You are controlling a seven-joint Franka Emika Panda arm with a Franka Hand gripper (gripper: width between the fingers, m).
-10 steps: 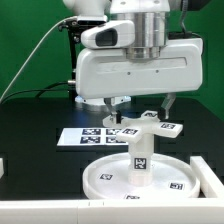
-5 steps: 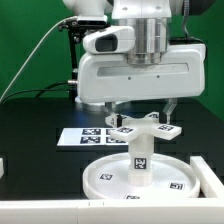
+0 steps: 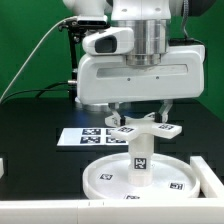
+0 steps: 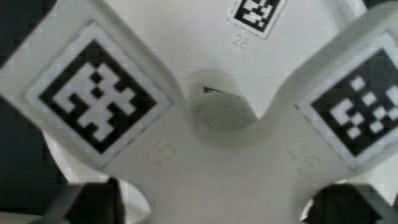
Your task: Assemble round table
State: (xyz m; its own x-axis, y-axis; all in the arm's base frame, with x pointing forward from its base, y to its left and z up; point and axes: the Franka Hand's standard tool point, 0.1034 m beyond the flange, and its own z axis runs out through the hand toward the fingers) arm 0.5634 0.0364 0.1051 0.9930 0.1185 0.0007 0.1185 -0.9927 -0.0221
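The small white plastic cross-shaped foot (image 3: 141,127) sat between the closing fingers of the 2-finger gripper (image 3: 140,113), on top of the short thick white cylinder leg (image 3: 140,155) standing on the large rimmed white disc (image 3: 105,176). Slight misalignment could cross-thread or tip the leg. The wrist view showed the leg below, between two of the foot's arms (tags flanking it).

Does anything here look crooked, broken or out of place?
Nothing stands out. The short white plastic cylinder leg stands upright in the large white rimmed disc, and the white cross-shaped foot sits level on top under the end effector.
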